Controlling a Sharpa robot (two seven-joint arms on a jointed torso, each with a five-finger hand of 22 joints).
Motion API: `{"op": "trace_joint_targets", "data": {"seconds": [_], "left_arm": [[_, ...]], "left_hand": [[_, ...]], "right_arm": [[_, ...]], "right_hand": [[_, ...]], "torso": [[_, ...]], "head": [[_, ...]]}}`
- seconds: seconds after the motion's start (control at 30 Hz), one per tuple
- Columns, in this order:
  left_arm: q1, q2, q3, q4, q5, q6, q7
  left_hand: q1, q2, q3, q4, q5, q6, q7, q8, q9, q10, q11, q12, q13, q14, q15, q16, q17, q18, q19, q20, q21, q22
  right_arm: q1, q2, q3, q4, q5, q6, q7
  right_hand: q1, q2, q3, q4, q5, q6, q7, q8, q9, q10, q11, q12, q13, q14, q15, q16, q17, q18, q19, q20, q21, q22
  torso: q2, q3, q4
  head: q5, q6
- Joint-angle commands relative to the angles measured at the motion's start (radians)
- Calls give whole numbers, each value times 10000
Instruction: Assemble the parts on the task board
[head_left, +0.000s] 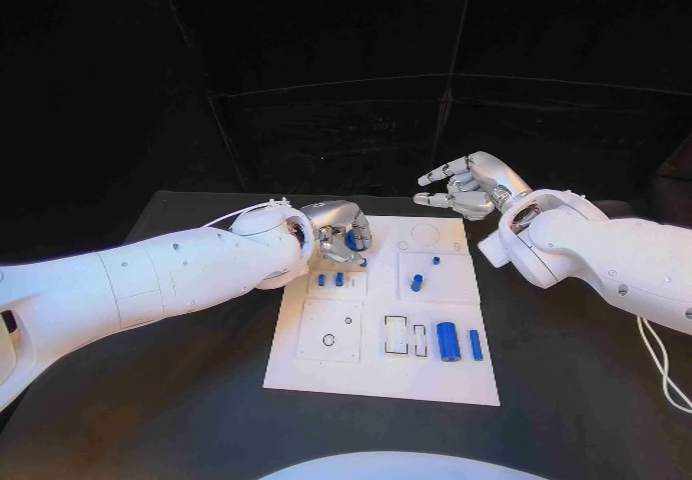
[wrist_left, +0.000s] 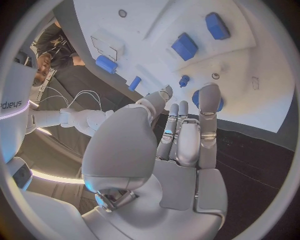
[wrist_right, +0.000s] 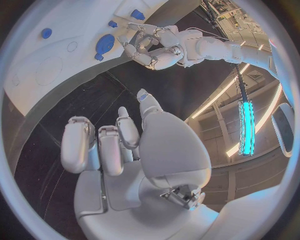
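Note:
The white task board (head_left: 375, 375) lies mid-table and also appears in the wrist views (wrist_left: 250, 50) (wrist_right: 37, 50). My left hand (head_left: 339, 235) (wrist_left: 181, 135) (wrist_right: 153, 45) hovers over its far left corner, fingers bent down. One fingertip (wrist_left: 209, 97) touches a round blue part (wrist_left: 197, 98) (wrist_right: 105, 42) (head_left: 355, 241) lying flat on the board, the thumb standing apart. Two small blue pegs (head_left: 329, 280) stand just in front of that hand. My right hand (head_left: 469, 185) (wrist_right: 119, 150) hangs past the board's far right corner, fingers loosely bent and apart, holding nothing.
More blue parts sit on the board: a peg (head_left: 417, 283), a smaller one (head_left: 436, 260), a thick cylinder (head_left: 449, 341) (wrist_left: 106, 64) and a thin bar (head_left: 476, 345) (wrist_left: 134, 83) near the front right. Black table (head_left: 173, 400) surrounds the board.

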Motion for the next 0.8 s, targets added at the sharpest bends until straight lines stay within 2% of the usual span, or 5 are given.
{"op": "trace_joint_targets", "data": {"seconds": [0.03,0.23,0.4,0.8], "left_arm": [[14,191,3,-182,-620,419,-245],[16,538,4,-472,-852,1126,-640],[16,721,6,-652,-1002,1453,-854],[13,959,9,-908,-1069,1564,-996]], "left_hand": [[-11,80,-32,-9,-2,126,-5,-61,-65,-25,6,-71,-100,109,7,103,113,-145,137,-6,252,257],[-5,173,18,-17,-3,290,-7,-123,-162,34,4,-118,-260,190,-1,205,184,-212,333,-11,612,623],[5,222,63,-30,-4,383,-16,-157,-215,118,-5,-132,-345,233,-16,250,214,-242,426,-16,777,792],[60,323,194,-86,-1,598,-34,-202,-306,261,-26,-187,-528,274,-35,284,195,-265,511,-35,921,950]], "right_arm": [[19,22,5,5,22,11,49],[18,45,5,-4,22,16,45],[18,64,5,-18,22,12,32],[18,71,5,-15,22,-22,19]], "right_hand": [[-18,107,4,6,27,41,0,46,-14,-78,5,-21,-14,629,-91,-29,606,-123,-26,-62,-32,-1],[-18,107,4,6,27,41,0,46,-14,-78,5,-21,-14,629,-91,-29,606,-123,-26,-62,-32,-1],[-6,115,10,0,40,41,0,45,-14,-77,5,-18,-13,630,-92,-28,609,-124,-24,-62,-32,1],[2,123,17,-4,47,41,0,45,-14,-72,4,-9,-5,631,-93,-27,613,-123,-25,-62,-33,-1]], "torso": [[9,2,-3],[8,0,-3],[-5,7,11],[-2,9,11]], "head": [[1,11],[-12,-7],[-32,-18],[-44,-12]]}}
